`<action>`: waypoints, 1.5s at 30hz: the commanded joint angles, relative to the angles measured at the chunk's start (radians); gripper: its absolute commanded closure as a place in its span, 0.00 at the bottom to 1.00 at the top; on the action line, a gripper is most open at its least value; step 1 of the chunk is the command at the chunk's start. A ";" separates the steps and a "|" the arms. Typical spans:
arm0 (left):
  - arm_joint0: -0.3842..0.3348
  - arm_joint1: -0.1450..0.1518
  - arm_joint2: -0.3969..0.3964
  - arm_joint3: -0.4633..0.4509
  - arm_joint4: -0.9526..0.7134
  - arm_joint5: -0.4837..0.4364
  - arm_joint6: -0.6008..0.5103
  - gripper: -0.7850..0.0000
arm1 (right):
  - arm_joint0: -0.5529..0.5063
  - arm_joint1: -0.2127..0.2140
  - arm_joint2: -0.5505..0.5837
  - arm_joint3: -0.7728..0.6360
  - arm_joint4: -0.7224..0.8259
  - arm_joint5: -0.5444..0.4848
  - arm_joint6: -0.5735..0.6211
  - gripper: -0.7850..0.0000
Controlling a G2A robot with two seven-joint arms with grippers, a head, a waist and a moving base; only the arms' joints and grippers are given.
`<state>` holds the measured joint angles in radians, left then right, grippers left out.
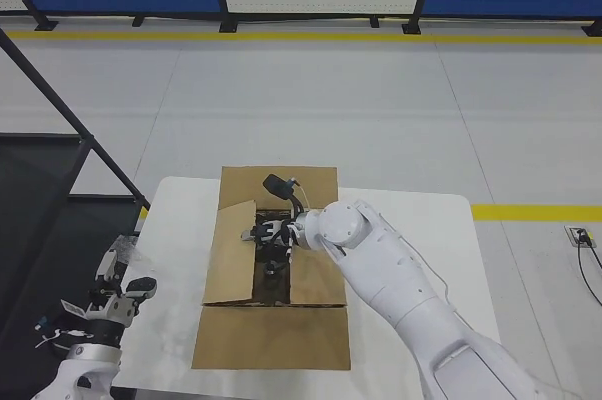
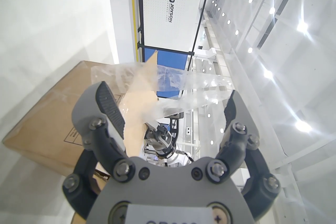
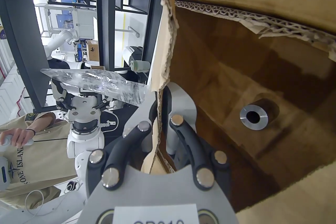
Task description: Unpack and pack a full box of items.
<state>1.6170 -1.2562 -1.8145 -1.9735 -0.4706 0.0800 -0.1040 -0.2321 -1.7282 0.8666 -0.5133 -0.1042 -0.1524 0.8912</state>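
The white table carries 1 open cardboard box. The right gripper is clamped on the box's raised left flap at the opening. The left gripper sits by the table's left edge, fingers spread wide, with clear plastic wrap lying across their tips. 1 metal cylinder lies on the box floor.
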 commanded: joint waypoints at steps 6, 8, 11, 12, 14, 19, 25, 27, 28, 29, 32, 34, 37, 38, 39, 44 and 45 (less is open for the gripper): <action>0.001 -0.001 0.014 -0.008 0.020 0.004 -0.008 0.00 | 0.005 -0.006 -0.001 0.017 0.001 -0.009 0.003 1.00; 0.003 -0.001 0.018 -0.015 0.027 0.004 -0.012 0.00 | 0.007 -0.007 0.000 0.022 0.002 -0.012 0.005 1.00; 0.008 -0.001 0.024 -0.027 0.038 0.005 -0.018 0.00 | 0.009 -0.009 0.000 0.030 0.003 -0.015 0.006 1.00; 0.010 -0.001 0.026 -0.032 0.043 0.003 -0.020 0.00 | 0.010 -0.009 0.001 0.033 0.003 -0.017 0.007 1.00; 0.015 -0.002 0.029 -0.040 0.049 0.001 -0.020 0.00 | 0.012 -0.010 0.002 0.037 0.003 -0.020 0.008 1.00; 0.042 -0.003 0.020 -0.079 0.050 -0.020 -0.025 0.00 | 0.014 -0.011 0.005 0.047 0.003 -0.027 0.008 1.00; 0.055 -0.004 0.012 -0.100 0.058 -0.023 -0.022 0.00 | 0.016 -0.013 0.007 0.053 0.001 -0.034 0.012 1.00; 0.077 -0.005 0.006 -0.113 0.047 -0.033 -0.030 0.00 | 0.017 -0.013 0.008 0.054 -0.001 -0.035 0.011 1.00; 0.075 -0.005 0.002 -0.103 0.044 -0.026 -0.024 0.00 | 0.017 -0.013 0.009 0.055 -0.001 -0.035 0.011 1.00; 0.066 -0.006 0.002 -0.092 0.039 -0.014 -0.016 0.00 | 0.017 -0.013 0.010 0.056 -0.001 -0.037 0.012 1.00; 0.056 -0.005 0.002 -0.094 0.037 -0.014 -0.024 0.00 | 0.018 -0.013 0.013 0.060 0.000 -0.040 0.012 1.00; 0.070 -0.006 -0.005 -0.106 0.027 -0.026 -0.026 0.00 | 0.018 -0.012 0.014 0.061 -0.001 -0.042 0.014 1.00; 0.083 -0.007 -0.020 -0.121 0.008 -0.031 -0.032 0.00 | 0.017 -0.012 0.016 0.061 -0.002 -0.042 0.011 1.00; 0.088 -0.007 -0.024 -0.127 0.006 -0.033 -0.036 0.00 | 0.016 -0.012 0.017 0.061 -0.002 -0.042 0.012 1.00; 0.091 -0.008 -0.026 -0.132 0.006 -0.034 -0.039 0.00 | 0.016 -0.012 0.018 0.061 -0.003 -0.043 0.012 1.00; 0.102 -0.009 -0.031 -0.141 0.009 -0.041 -0.044 0.00 | 0.014 -0.013 0.020 0.061 -0.004 -0.047 0.014 1.00; 0.103 -0.009 -0.031 -0.143 0.010 -0.043 -0.044 0.00 | 0.014 -0.013 0.020 0.061 -0.004 -0.047 0.014 1.00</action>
<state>1.7187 -1.2647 -1.8452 -2.1148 -0.4618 0.0386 -0.1481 -0.2177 -1.7408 0.8865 -0.4524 -0.1078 -0.1991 0.9051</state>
